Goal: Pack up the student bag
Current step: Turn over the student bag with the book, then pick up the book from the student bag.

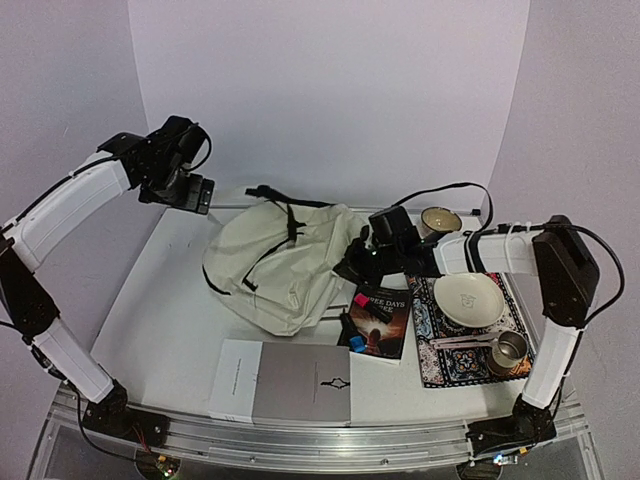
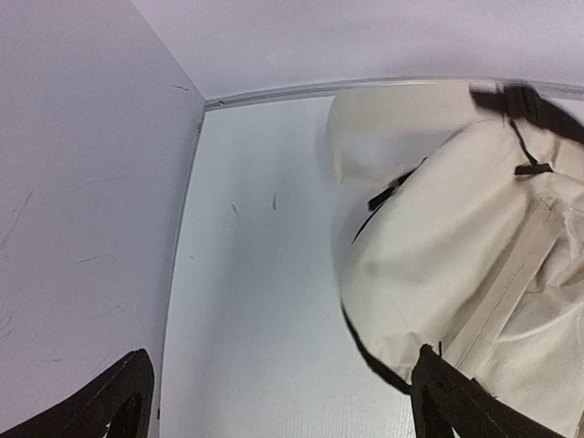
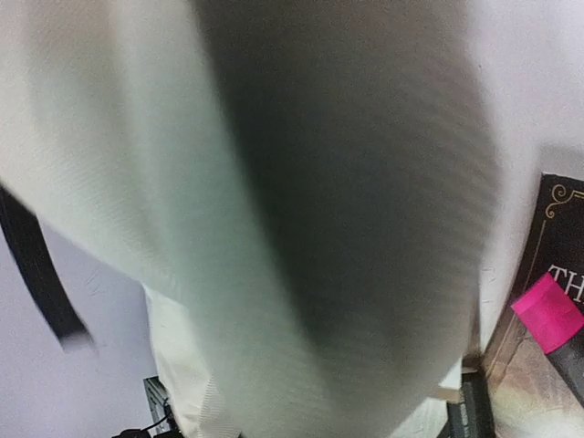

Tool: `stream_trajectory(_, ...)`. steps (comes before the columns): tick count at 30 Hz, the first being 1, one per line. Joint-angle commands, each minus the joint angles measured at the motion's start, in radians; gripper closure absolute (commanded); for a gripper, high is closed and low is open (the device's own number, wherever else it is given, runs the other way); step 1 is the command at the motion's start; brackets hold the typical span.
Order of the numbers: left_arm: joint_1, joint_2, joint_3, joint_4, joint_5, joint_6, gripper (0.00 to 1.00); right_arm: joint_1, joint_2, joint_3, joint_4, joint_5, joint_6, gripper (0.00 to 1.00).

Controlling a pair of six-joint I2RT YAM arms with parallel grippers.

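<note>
From above, the large cream fabric backpack (image 1: 275, 265) lies slumped mid-table. The right gripper (image 1: 355, 262) is closed and seems to pinch its right edge.

In the left wrist view, the left gripper (image 2: 283, 365) hangs empty beside the backpack, fingers spread wide.

In the right wrist view, blurred cloth fills the frame. The backpack looks light and floppy, best held by a rim or strap.

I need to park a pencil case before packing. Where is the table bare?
The widest bare patch is left of the student bag, between it and the left edge of the table. Crowded on the right: dark book, patterned mat with plate and metal cup, mug; grey notebook fills the near middle.
</note>
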Motion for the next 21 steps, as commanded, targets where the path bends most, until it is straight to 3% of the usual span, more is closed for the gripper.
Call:
stream_trajectory(1,0.015,-0.124,-0.015,0.021,-0.098,-0.033,0.01,-0.001,0.032,0.055,0.010,-0.028,0.000,1.00)
stream_trajectory(6,0.014,-0.200,-0.141,0.043,0.173,-0.068,0.01,-0.001,0.023,0.061,0.018,-0.072,-0.001,1.00)
stream_trajectory(11,0.014,-0.288,-0.368,0.188,0.413,-0.145,0.01,0.000,-0.018,0.076,0.027,-0.103,0.000,1.00)
stream_trajectory(21,0.016,-0.354,-0.750,0.576,0.521,-0.429,0.01,0.020,-0.103,0.064,0.067,-0.119,0.028,1.00)
